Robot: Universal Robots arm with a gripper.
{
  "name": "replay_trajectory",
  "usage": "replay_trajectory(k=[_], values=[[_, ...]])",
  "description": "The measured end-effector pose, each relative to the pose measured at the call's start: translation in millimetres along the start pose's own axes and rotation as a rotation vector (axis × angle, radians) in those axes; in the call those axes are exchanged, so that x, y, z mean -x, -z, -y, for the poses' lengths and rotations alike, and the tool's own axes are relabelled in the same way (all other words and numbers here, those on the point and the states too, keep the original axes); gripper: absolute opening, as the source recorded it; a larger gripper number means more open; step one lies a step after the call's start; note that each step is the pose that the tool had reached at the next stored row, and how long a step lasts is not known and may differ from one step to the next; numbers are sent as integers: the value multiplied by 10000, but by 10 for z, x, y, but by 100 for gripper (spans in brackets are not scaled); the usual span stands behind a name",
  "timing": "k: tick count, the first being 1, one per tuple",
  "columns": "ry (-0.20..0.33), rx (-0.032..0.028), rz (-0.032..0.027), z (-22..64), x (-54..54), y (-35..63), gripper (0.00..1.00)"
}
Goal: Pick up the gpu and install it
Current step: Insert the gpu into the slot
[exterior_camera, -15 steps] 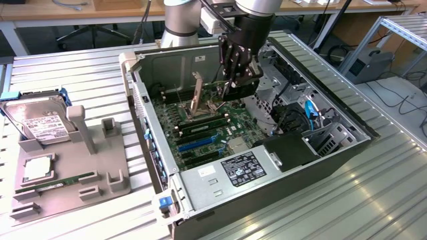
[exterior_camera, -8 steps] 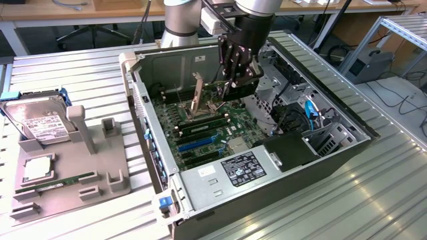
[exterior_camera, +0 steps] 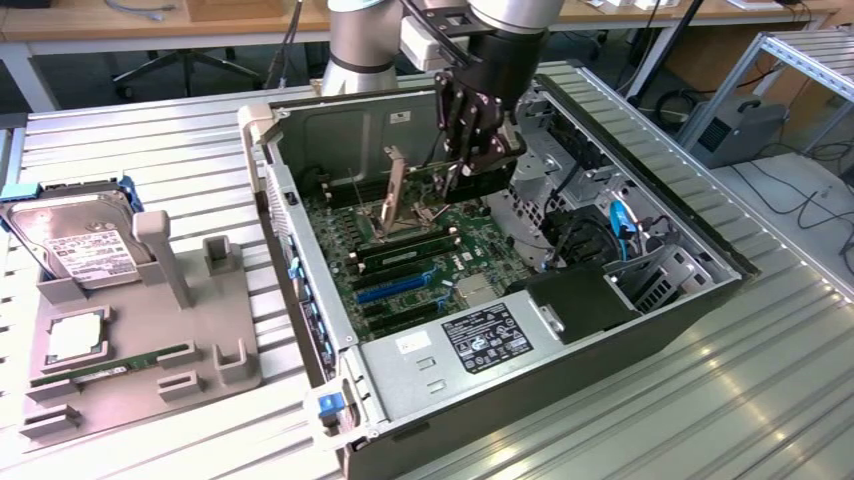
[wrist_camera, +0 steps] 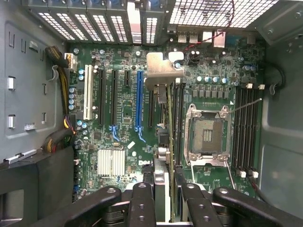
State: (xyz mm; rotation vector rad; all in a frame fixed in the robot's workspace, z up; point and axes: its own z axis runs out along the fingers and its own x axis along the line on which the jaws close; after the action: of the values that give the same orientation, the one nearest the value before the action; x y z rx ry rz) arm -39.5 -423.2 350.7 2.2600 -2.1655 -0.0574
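fingers: black gripper fingers (wrist_camera: 142, 203) fill the near edge of the wrist view, two on each side of a thin card seen edge-on; they close against the card's sides
gripper: gripper (exterior_camera: 474, 150) hangs from the arm inside the open computer case (exterior_camera: 694, 300), clenched on the gpu; jaws partly closed around the card's thickness
gpu: gpu (wrist_camera: 163, 142) is held on edge between the fingers, above the motherboard (wrist_camera: 123, 137); its silver metal bracket (wrist_camera: 161, 71) is at the far end, toward the perforated rear wall of the case; in the exterior view the gpu (exterior_camera: 461, 180) hangs just under the fingers, over the far part of the board
position over board: in the wrist view the card runs lengthwise beside the blue expansion slot (wrist_camera: 138, 99), between that slot and the empty cpu socket (wrist_camera: 207, 135); whether it touches the board cannot be told
motherboard: green, with a white slot (wrist_camera: 88, 92), black slots, a silver finned heatsink (wrist_camera: 111, 162), and memory slots on both sides of the socket
case: lies on its side, open, on a ribbed metal table (exterior_camera: 147, 150)
parts holder: grey tray (exterior_camera: 227, 345) at the exterior view's left, well apart from the case; holds a silver hard drive (exterior_camera: 80, 250) with a white label, a square chip (exterior_camera: 76, 338) and a narrow green memory stick (exterior_camera: 114, 365)
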Motion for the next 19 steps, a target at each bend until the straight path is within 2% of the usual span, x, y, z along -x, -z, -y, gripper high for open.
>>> replay_trajectory(k=[7, 9, 19], values=[[0, 0, 1, -23, -9, -12, 27], [0, 0, 1, -71, -33, -47, 27], [0, 0, 0, -97, -32, -52, 27]])
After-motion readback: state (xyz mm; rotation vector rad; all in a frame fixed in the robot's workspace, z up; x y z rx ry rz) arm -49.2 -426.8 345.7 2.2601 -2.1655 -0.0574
